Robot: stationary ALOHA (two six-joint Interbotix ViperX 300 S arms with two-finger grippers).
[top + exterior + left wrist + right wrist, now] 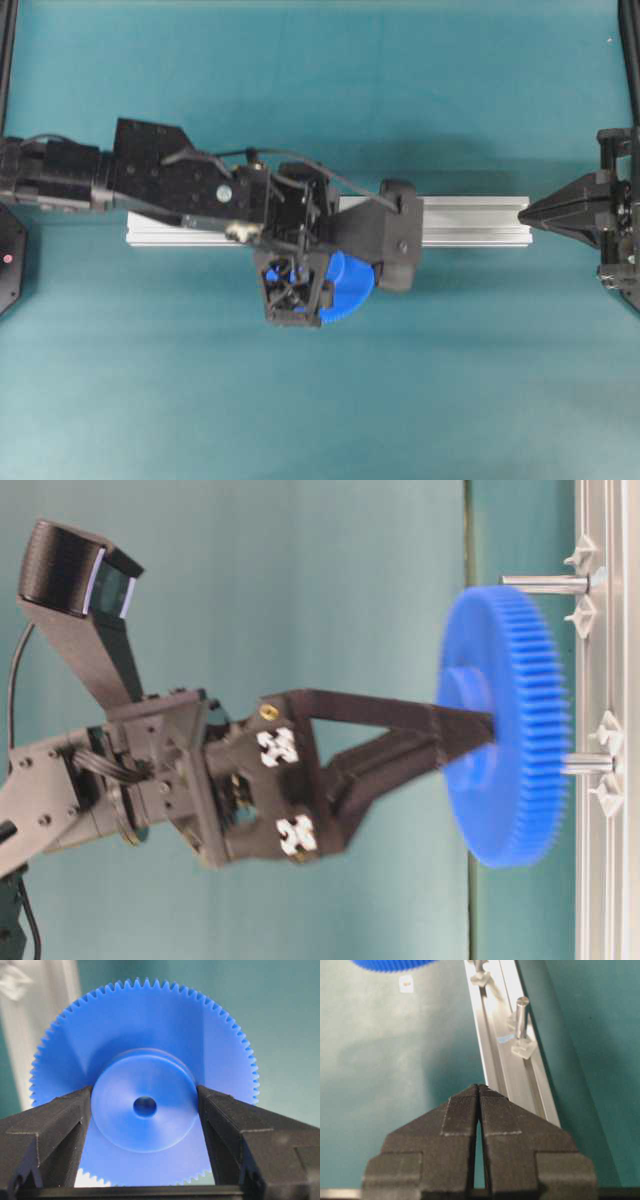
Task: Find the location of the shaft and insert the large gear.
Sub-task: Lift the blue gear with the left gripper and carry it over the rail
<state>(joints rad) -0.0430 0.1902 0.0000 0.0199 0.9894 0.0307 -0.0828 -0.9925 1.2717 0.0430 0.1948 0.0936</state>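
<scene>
though finely toothed, flat blue large gear [145, 1060] with smooth round hub

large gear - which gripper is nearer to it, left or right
Left. The left gripper is clamped on the large gear at its hub; the right gripper sits shut, apart, at the aluminium rail's far end.

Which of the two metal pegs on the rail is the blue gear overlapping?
The lower peg in the table-level view; the blue toothed gear overlaps it, while the upper peg stands clear above the rim.
</scene>
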